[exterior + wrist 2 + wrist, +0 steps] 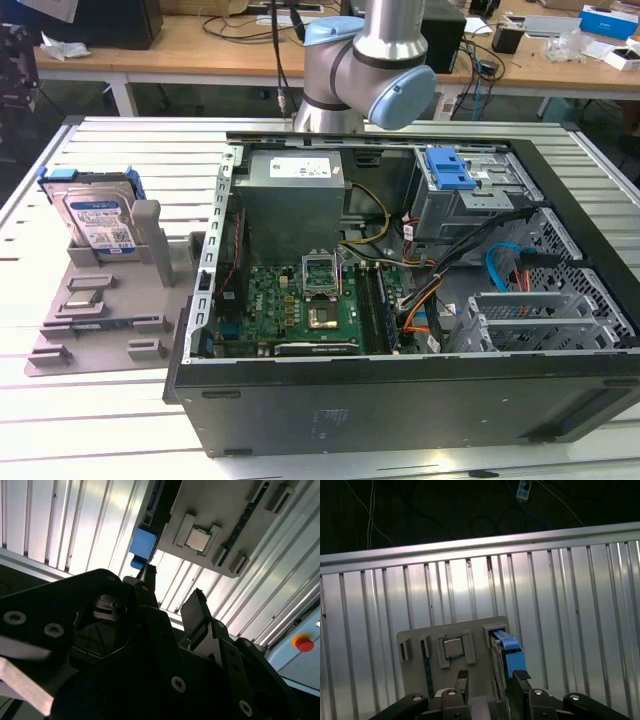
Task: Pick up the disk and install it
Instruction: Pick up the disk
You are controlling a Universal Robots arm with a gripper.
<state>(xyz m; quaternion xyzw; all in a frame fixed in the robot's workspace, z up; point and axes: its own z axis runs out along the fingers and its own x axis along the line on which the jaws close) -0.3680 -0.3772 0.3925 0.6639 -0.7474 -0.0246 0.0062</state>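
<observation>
The disk [98, 216], silver with a blue-and-white label and a blue frame, stands on edge in a grey holder [90, 310] on the slatted table at the exterior view's left. In the first wrist view the disk [508, 653] shows edge-on in the holder [417, 667], just beyond my fingertips [491, 678]. In the second wrist view its blue frame [144, 543] sits just past the fingertips of my gripper [172, 587]. The gripper is open, with nothing between its dark fingers [520, 678]. It hangs apart from the disk.
An open black computer case [400, 400] lies at the exterior view's right, with motherboard [300, 305], grey power supply box [292, 200], cables and a drive bay with a blue latch [452, 166]. The holder also carries a processor chip [453, 648]. A red button [302, 642] lies off the table.
</observation>
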